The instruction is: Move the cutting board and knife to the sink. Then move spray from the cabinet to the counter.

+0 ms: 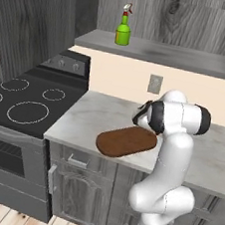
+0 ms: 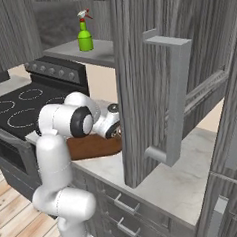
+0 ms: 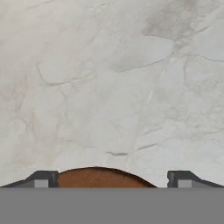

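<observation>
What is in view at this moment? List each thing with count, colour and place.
cutting board: one, reddish-brown, flat on the counter near its front edge
spray: one, green bottle with red-and-white head, upright on the cabinet shelf
cabinet: one, dark grey wood-grain, on the wall; door open
counter: one, white-grey marble, above grey drawers
stovetop: one, black with ring burners, left of the counter
wall outlet: one, grey, behind the counter
arm: one, white, bent over the board
claw: one, dark tips, open above the board's rounded end
</observation>
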